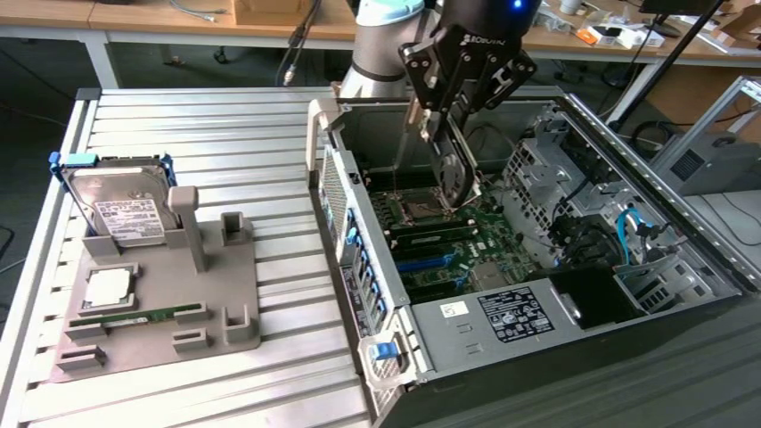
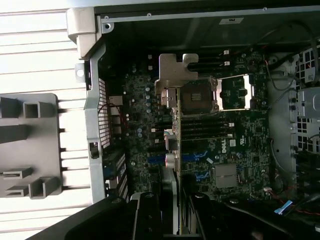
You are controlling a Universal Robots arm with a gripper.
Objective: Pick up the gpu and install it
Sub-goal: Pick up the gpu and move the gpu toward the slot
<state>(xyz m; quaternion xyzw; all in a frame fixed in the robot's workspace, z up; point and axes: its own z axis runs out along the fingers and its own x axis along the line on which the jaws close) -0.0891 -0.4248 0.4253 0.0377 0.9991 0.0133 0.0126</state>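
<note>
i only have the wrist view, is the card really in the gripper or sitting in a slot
Observer: The exterior view shows the gripper shut on the graphics card, which hangs nearly upright over the board inside the open case.
Operator: whats on that gray stand outside
Observer: A hard drive stands upright at the far end of the stand.
Operator: anything else on it
Observer: A green memory stick stands on edge in holders near its front edge.

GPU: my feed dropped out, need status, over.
Both fingers shut on the gpu. It hangs edge-down inside the open case, above the motherboard, not seated. Nothing seen between it and the board.
</note>
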